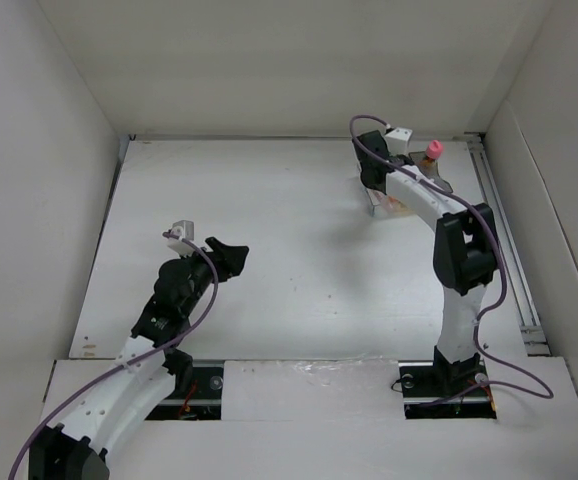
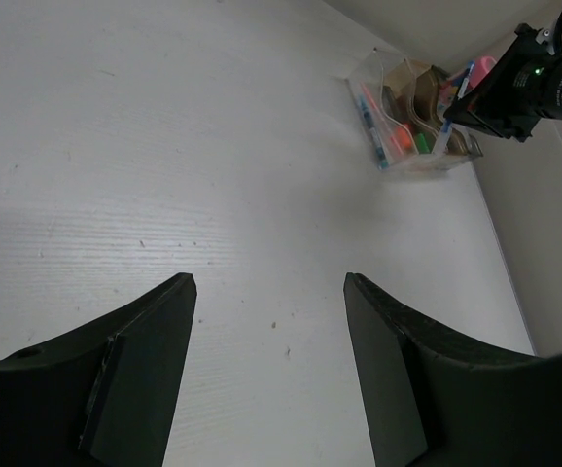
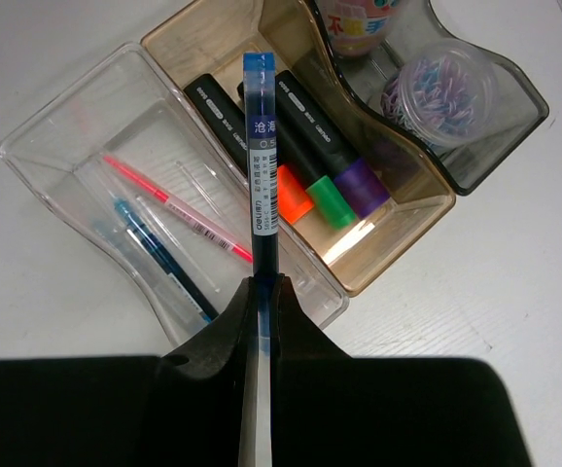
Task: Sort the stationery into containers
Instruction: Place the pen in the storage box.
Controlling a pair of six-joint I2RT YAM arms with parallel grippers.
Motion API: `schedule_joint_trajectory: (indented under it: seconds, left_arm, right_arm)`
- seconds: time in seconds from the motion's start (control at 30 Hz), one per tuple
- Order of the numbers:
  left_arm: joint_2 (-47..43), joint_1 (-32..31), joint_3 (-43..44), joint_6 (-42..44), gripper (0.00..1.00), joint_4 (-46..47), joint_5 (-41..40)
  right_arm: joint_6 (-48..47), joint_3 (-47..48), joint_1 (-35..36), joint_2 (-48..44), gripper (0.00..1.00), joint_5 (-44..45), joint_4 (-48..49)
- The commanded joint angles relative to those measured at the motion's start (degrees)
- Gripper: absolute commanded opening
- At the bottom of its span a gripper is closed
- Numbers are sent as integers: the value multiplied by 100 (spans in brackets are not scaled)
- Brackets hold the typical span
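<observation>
My right gripper [image 3: 263, 282] is shut on a thin blue pen [image 3: 262, 185] and holds it above the organiser [image 3: 57, 126], over the wall between the clear and amber compartments. The clear compartment holds a red pen [image 3: 179, 209] and a blue pen [image 3: 159, 258]. The amber compartment [image 3: 427, 209] holds the orange [image 3: 293, 199], green [image 3: 328, 199] and purple [image 3: 361, 185] tipped highlighters. The dark compartment holds the pink-capped bottle [image 3: 354, 19] and the round clear jar [image 3: 441, 88]. My left gripper [image 2: 269, 292] is open and empty over bare table, far from the organiser [image 2: 407, 122].
The table is walled on the left, back and right. The organiser [image 1: 394, 200] stands at the back right, close to the right wall, with the pink cap [image 1: 432, 151] showing beside my right arm. A rail [image 1: 509, 240] runs along the table's right edge.
</observation>
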Motion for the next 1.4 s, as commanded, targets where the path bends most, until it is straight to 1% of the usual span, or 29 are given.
schedule_joint_trajectory:
  seconds: [0.0, 0.03, 0.17, 0.27, 0.53, 0.6, 0.7, 0.73, 0.77, 0.83, 0.87, 1.0, 1.1, 1.13, 1.17, 1.23, 1.3, 1.37]
  left_arm:
    - [-63, -20, -50, 74, 59, 232, 39]
    - [-185, -20, -50, 74, 59, 171, -13]
    - [-361, -20, -111, 74, 59, 171, -66]
    - [-362, -20, -111, 74, 59, 110, -66]
    - [-362, -20, -111, 74, 59, 109, -119]
    - [-362, -20, -111, 74, 59, 109, -119]
    - [-362, -20, -111, 22, 59, 109, -119]
    - [-362, -20, -111, 22, 59, 161, -67]
    - [-362, -20, -111, 22, 59, 162, -66]
    - [-362, -20, -111, 22, 59, 162, -66]
    - [-362, -20, -111, 22, 59, 162, -66]
    - [-362, -20, -111, 22, 58, 162, -66]
    - [-362, -20, -111, 22, 58, 162, -66]
    - [-362, -20, -111, 22, 56, 162, -66]
    - [-362, -20, -111, 22, 56, 162, -127]
    - [-362, -20, -111, 22, 56, 109, -128]
    - [-362, -20, -111, 22, 56, 109, -128]
    - [-362, -20, -111, 22, 55, 161, -128]
  right_arm:
    - [-113, 121, 93, -30, 0, 358, 291]
    - [-113, 120, 146, -30, 2, 358, 344]
    - [-113, -21, 146, -30, 2, 463, 449]
    - [-113, 49, 208, 31, 3, 410, 503]
    - [-218, 111, 383, 304, 3, 595, 503]
    - [-218, 59, 436, 357, 5, 656, 503]
    - [-139, 6, 436, 357, 16, 736, 450]
    - [-78, -47, 488, 296, 21, 736, 450]
    - [-78, -47, 489, 234, 31, 736, 450]
    - [-25, -126, 489, 59, 39, 648, 511]
    - [-25, -126, 489, -20, 45, 587, 459]
    - [28, -179, 550, -355, 53, 420, 459]
    - [89, -126, 550, -521, 54, 366, 345]
    - [150, -126, 611, -592, 54, 271, 344]
    - [151, -257, 612, -732, 54, 70, 431]
    - [151, -372, 612, -847, 54, -2, 485]
    - [213, -433, 612, -847, 49, -3, 485]
    - [274, -486, 542, -847, 39, -107, 485]
